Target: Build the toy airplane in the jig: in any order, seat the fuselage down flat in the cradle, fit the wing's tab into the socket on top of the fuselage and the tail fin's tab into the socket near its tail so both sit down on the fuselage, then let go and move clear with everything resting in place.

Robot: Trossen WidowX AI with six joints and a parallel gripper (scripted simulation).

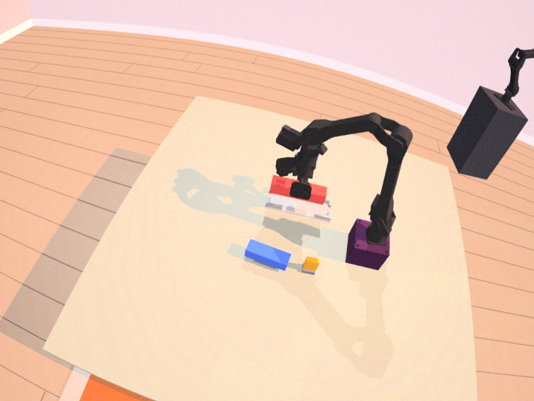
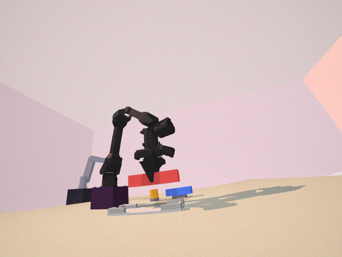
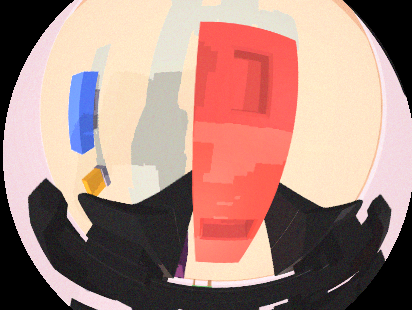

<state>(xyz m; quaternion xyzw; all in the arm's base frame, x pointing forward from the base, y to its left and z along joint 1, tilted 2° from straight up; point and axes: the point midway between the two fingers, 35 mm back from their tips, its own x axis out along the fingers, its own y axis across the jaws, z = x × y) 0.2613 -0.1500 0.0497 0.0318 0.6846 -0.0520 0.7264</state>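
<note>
My gripper (image 1: 301, 187) (image 2: 153, 177) (image 3: 230, 200) is shut on the red fuselage (image 1: 317, 194) (image 2: 169, 176) (image 3: 217, 107) near its middle. The fuselage hangs roughly level, above the pale cradle (image 1: 275, 206) (image 2: 116, 210), with a gap below it. Its larger socket (image 3: 252, 84) and smaller tail socket (image 3: 227, 229) face up. The cradle is hidden in the wrist view. The blue wing (image 1: 267, 253) (image 2: 180, 191) (image 3: 81, 112) lies on the table, raised on its grey tab. The orange tail fin (image 1: 311, 264) (image 2: 153, 194) (image 3: 93, 181) stands beside it on a grey tab.
The arm's purple base block (image 1: 366, 252) (image 2: 109, 198) stands on the pale table (image 1: 194, 302) (image 2: 221, 229), near the nose end of the fuselage. A dark pedestal (image 1: 487, 133) (image 2: 78, 196) with another arm stands in the background, beyond the table.
</note>
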